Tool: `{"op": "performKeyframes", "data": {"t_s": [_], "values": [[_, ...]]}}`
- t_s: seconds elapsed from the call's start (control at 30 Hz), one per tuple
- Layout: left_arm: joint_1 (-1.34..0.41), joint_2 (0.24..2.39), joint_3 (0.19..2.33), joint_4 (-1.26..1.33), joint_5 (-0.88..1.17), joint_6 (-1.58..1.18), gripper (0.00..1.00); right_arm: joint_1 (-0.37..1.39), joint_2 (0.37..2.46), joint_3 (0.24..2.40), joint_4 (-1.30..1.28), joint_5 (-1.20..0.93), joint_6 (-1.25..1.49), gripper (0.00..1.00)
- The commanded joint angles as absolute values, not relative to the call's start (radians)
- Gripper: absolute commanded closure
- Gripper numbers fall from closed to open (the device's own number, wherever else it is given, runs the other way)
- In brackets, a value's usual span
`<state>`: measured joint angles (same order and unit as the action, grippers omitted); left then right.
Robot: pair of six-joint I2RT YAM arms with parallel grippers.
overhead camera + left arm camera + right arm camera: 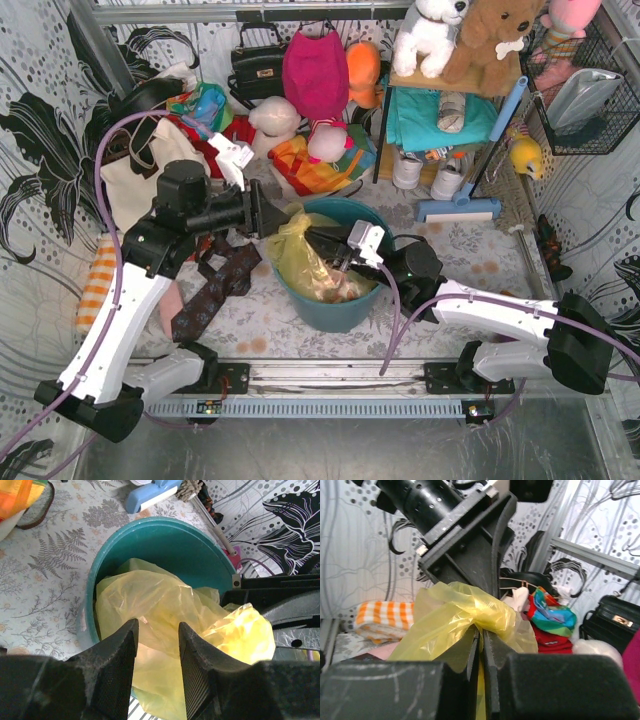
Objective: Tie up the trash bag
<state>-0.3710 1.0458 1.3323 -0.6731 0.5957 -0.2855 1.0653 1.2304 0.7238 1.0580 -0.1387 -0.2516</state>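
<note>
Your trash bag [295, 255] sits in the teal bin [330, 315] at centre frame: thin, light, slippery film, likely to tear. Right pincer [481, 642] is pinched on a twisted neck; left pincer [157, 632] stands half open astride loose film. Take bunched plastic, not one layer.

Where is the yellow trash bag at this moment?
In the middle of the top view, the trash bag sits inside the teal bin, between the left gripper and the right gripper, which is shut on its gathered top.
</note>
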Motion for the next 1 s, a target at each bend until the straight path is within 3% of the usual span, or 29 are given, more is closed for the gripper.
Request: {"op": "performKeyframes", "data": {"t_s": [0.0, 0.37, 0.97], "values": [[-0.388, 1.019, 1.310, -0.607, 0.601, -0.309, 0.54, 1.065, 1.210, 0.738, 1.063, -0.284, -0.184, 0.94], [-0.396, 1.000, 1.314, -0.571, 0.609, -0.339, 0.54, 1.066, 1.257, 0.802, 0.964, -0.303, -0.211, 0.93], [-0.435, 0.919, 1.262, -0.601, 0.561, -0.378, 0.54, 1.090, 1.325, 0.801, 1.203, -0.041, -0.299, 0.93]]}}
